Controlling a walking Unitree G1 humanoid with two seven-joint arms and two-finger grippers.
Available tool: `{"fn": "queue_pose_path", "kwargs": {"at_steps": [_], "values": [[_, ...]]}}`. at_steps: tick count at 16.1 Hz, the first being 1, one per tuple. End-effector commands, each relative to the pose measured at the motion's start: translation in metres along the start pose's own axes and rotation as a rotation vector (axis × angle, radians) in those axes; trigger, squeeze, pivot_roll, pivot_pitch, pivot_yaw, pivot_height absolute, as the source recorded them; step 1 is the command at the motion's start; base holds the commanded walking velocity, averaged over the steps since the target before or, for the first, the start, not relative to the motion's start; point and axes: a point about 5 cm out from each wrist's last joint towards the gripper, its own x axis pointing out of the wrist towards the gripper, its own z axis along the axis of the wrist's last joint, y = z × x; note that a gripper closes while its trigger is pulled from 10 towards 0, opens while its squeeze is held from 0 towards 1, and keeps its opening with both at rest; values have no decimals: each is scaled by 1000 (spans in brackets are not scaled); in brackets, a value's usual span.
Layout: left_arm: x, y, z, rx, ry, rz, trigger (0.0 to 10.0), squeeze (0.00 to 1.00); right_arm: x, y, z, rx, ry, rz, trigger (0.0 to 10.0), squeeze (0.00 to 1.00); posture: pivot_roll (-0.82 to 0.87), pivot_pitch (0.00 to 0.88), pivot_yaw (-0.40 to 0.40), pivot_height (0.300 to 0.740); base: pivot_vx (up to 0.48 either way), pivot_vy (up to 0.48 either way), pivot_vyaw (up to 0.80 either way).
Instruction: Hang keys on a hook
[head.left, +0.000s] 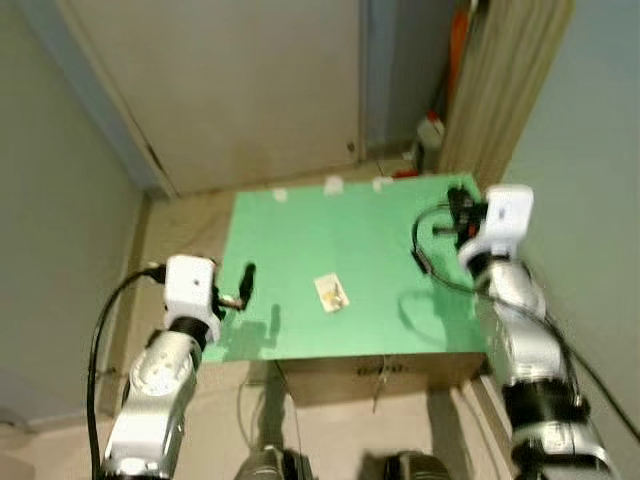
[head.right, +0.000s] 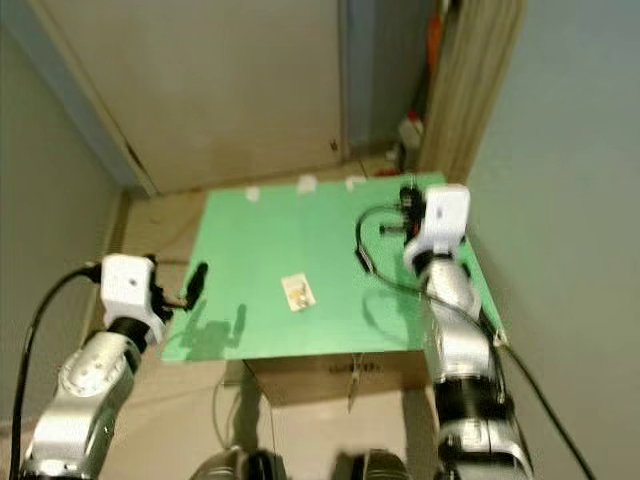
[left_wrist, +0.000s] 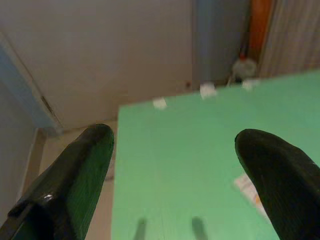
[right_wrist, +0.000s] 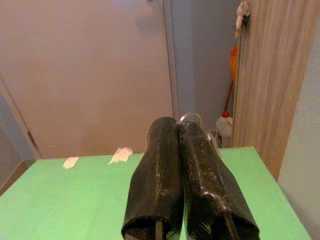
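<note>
1. Currently: left gripper (head.left: 243, 288) at lower left of the head view, over the left edge of the green table (head.left: 300, 230); fingers (left_wrist: 75, 175) spread wide, holding nothing.
2. Mid-frame: small tag or card (head.left: 331, 292) flat on the table, well apart from both grippers. Too small to tell what it is.
3. Right side: right gripper (right_wrist: 178, 131) raised over the table's far right corner, fingers pressed together on a thin metal key ring (right_wrist: 189, 116), which peeks out at the tips.
4. Handling guess: keys light, rigid, slick metal; likely to swing. Best held by the ring, leaving the loop free for a hook.
</note>
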Motion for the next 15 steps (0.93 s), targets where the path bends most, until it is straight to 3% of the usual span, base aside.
{"fn": "queue_pose_path", "kwargs": {"at_steps": [1, 2, 4, 5, 8, 10, 13, 14, 15], "values": [[5, 2, 10, -44, -25, 2, 10000, 0, -7, 6, -3, 18, -5, 3, 0, 0, -143, 0, 129, 740, 0, 0, 0], [4, 0, 9, -59, -17, 6, 10000, 0, -20, 7, -14, 13, 19, -2, 0, 0, -151, 0, 134, 740, 0, 0, 0], [-25, -4, -17, -126, 59, 19, 10000, 0, -56, 14, -42, -6, 90, 15, 0, 0, -169, 0, 132, 740, 0, 0, 0], [-37, -5, -27, -102, 60, 34, 10000, 0, -72, 21, -54, 14, 127, 35, 0, 0, -166, 0, 130, 740, 0, 0, 0], [-43, -19, -22, 69, -34, -67, 10000, 0, -84, 25, -61, 10, 137, 57, 0, 0, -174, 0, 119, 740, 0, 0, 0], [-58, -22, -28, 152, -60, -85, 10000, 0, -88, 20, -58, 5, 134, 47, 0, 0, -183, 0, 116, 740, 0, 0, 0], [-54, -26, -47, 65, 2, -52, 10000, 0, -95, 16, -60, -15, 149, 65, 0, 0, -191, 0, 111, 740, 0, 0, 0], [-37, -33, -56, 1, 68, -46, 10000, 0, -91, 15, -59, -6, 141, 56, 0, 0, -193, 0, 118, 740, 0, 0, 0], [-28, -32, -56, -29, 96, -38, 10000, 0, -84, 14, -57, 4, 134, 43, 0, 0, -193, 0, 128, 740, 0, 0, 0]]}}
